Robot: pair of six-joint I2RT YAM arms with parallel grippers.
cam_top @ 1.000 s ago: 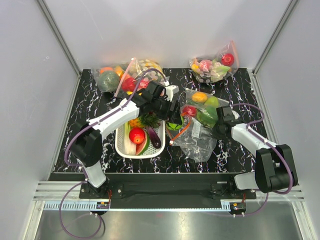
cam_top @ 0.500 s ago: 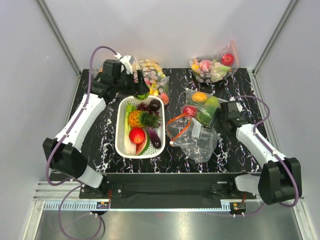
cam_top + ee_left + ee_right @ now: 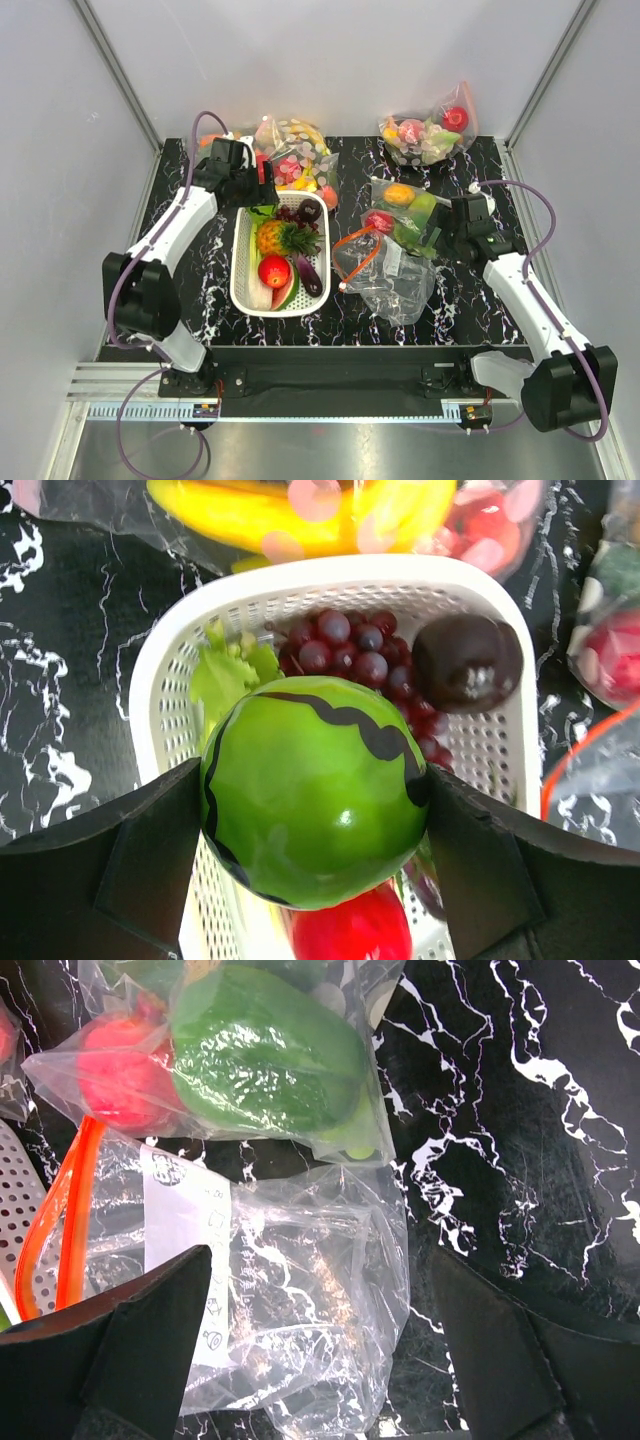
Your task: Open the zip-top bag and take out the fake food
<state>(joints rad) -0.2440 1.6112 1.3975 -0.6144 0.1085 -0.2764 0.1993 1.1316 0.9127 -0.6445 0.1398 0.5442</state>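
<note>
Green fruit (image 3: pixel 300 820): clamped by left gripper (image 3: pixel 313 780), centre of the left-wrist frame, over basket (image 3: pixel 170 670); likely poised for drop-off.
Bag (image 3: pixel 290 1340): centre-right of the top view, flat on table (image 3: pixel 520 1110), zip (image 3: pixel 72 1210) agape, seemingly emptied.
Right gripper (image 3: pixel 320 1260): spread wide, holding nothing, above bag.

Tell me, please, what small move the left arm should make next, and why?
Probably open the left gripper to drop the green fruit: it is pinched between the fingers above the white basket, and the zip-top bag already looks empty.
</note>
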